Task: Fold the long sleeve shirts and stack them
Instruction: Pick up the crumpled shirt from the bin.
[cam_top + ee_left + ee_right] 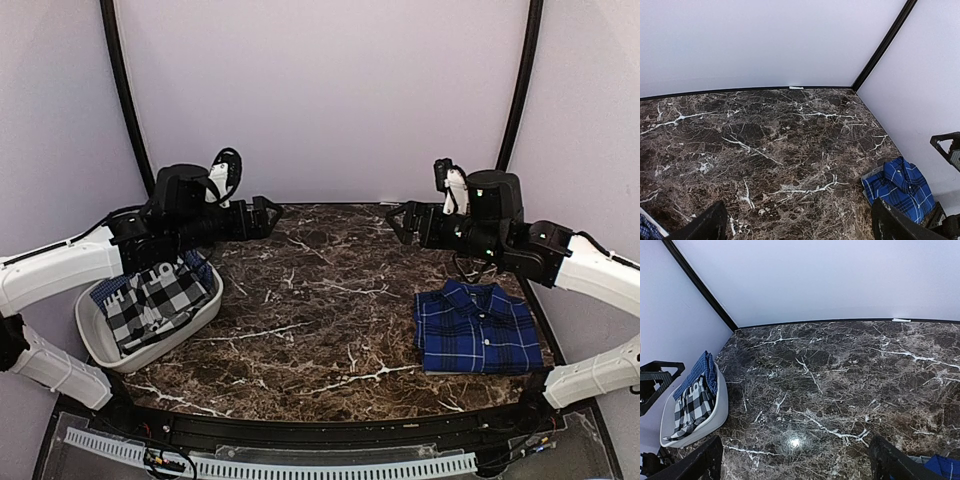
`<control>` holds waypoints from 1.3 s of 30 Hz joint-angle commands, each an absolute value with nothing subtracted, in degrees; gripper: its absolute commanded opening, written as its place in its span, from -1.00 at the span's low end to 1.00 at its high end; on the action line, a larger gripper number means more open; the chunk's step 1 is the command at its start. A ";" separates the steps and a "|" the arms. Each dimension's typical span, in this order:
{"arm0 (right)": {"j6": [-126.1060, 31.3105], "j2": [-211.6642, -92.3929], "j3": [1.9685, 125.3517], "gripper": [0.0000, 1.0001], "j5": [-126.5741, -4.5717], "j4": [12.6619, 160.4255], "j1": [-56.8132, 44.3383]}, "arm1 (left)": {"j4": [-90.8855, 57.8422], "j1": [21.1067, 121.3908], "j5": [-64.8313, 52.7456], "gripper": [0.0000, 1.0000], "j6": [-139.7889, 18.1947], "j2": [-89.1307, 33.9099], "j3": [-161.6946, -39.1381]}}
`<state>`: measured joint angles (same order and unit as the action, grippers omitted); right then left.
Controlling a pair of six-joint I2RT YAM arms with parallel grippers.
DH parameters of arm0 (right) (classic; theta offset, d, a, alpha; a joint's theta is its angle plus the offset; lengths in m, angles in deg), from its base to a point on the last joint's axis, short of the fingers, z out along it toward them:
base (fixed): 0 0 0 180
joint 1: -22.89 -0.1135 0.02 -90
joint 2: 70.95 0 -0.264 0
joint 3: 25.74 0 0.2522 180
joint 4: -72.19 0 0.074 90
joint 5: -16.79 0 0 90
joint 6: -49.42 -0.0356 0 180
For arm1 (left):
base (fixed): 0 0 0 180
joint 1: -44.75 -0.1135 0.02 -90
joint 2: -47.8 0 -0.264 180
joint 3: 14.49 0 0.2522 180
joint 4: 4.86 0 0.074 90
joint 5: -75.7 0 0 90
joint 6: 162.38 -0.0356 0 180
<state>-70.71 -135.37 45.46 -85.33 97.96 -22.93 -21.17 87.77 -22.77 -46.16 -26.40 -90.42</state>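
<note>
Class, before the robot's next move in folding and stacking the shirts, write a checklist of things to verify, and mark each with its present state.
1. Left hand open and empty: ok.
2. Right hand open and empty: ok.
3. Blue plaid shirt folded on the table: ok.
4. Checked shirt out of the white bin: not ok, it lies crumpled inside.
5. Bare table in the middle for folding: ok.
6. Only one shirt left in the bin: cannot tell; blue cloth shows beside it.

Bright, even light, sharp focus, 1 glare spot on marble table [792, 441]
</note>
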 commanded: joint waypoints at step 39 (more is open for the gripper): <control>-68.58 -137.61 42.26 0.97 -83.40 92.66 -23.17 | -70.92 87.82 -36.92 0.56 -14.27 -13.51 -73.74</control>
<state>-69.53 -138.45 43.36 -84.11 95.45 -22.93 -73.45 87.77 -35.63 -15.10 -11.16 -74.90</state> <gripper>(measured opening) 0.986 0.800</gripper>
